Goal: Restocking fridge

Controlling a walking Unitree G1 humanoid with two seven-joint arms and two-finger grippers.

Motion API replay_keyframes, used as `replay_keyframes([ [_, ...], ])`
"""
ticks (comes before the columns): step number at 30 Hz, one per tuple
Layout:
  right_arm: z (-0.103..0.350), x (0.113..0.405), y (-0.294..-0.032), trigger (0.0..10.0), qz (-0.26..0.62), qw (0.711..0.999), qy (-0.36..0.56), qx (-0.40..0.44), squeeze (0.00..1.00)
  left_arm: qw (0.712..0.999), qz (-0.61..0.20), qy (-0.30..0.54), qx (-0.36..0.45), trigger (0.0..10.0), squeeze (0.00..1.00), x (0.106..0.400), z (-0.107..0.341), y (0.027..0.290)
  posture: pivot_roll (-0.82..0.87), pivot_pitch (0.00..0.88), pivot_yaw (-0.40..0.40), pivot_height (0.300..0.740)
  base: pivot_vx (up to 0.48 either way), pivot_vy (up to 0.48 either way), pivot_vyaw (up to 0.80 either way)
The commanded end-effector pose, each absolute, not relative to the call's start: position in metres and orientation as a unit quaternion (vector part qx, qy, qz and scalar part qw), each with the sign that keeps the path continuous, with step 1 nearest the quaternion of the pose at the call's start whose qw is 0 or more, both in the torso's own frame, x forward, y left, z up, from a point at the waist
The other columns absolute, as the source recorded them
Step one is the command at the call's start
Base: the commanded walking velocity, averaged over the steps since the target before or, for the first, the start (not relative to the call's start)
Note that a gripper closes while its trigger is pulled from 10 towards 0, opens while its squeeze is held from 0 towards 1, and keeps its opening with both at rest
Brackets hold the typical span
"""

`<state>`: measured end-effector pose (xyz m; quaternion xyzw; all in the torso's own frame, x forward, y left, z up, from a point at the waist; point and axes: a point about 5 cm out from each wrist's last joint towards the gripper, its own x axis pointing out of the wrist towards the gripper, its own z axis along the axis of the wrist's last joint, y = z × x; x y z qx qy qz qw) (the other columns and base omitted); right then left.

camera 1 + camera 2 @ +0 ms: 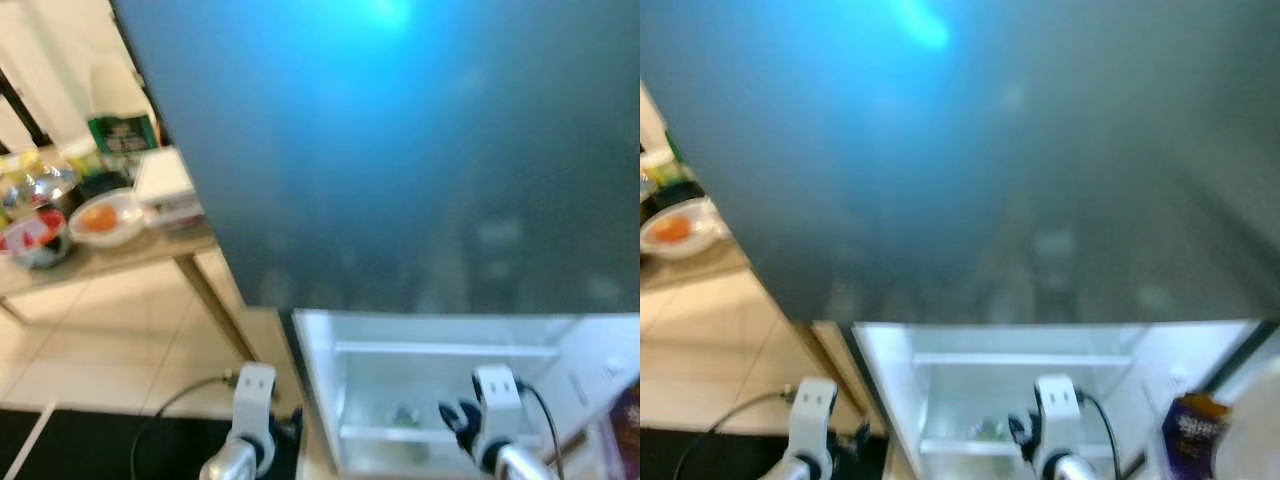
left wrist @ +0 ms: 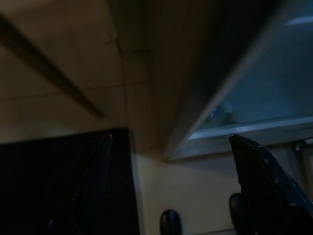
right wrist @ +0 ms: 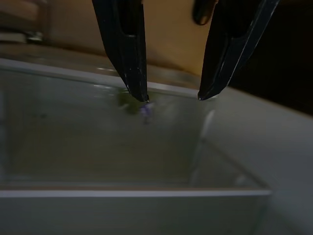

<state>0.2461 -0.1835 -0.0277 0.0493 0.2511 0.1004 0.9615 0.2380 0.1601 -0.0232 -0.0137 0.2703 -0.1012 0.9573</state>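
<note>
Looking down past a tall grey-blue glossy fridge door (image 1: pixel 400 150), the head camera shows the open white fridge compartment with clear shelves (image 1: pixel 440 390) at six o'clock. The right gripper (image 3: pixel 171 95) hangs over a clear shelf with its two black fingers set moderately apart, holding nothing. The left gripper (image 2: pixel 171 196) sits low at seven o'clock over the pale tiled floor (image 1: pixel 110 340) and a black mat (image 1: pixel 90 445), fingers spread wide and empty.

The stock waits at nine o'clock on a wooden side table (image 1: pixel 120 255): a white bowl with something orange in it (image 1: pixel 103 218), a flat white box (image 1: pixel 165 185) and a green pouch (image 1: pixel 122 130), all blurred. The pouch will probably be soft and flexible, so a mid-body grasp seems best; the bowl looks slippery and breakable, better pinched at its rim.
</note>
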Motion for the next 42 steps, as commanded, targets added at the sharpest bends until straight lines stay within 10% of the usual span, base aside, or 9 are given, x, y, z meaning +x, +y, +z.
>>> replay_keyframes([
  [1, -0.031, 0.242, -0.179, 10.0, 0.102, 0.959, 0.257, 0.058, 0.00, 0.955, -0.091, 0.282, -0.011, 10.0, 0.00, 0.232, -0.028, 0.166, 0.03, 0.091, 0.074, 0.734, 0.000, 0.000, 0.00],
  [42, -0.060, 0.211, -0.208, 10.0, -0.021, 0.934, 0.355, 0.030, 0.00, 0.945, -0.047, 0.318, -0.063, 10.0, 0.00, 0.215, -0.047, 0.175, 0.04, 0.091, 0.067, 0.734, 0.000, 0.000, 0.00],
])
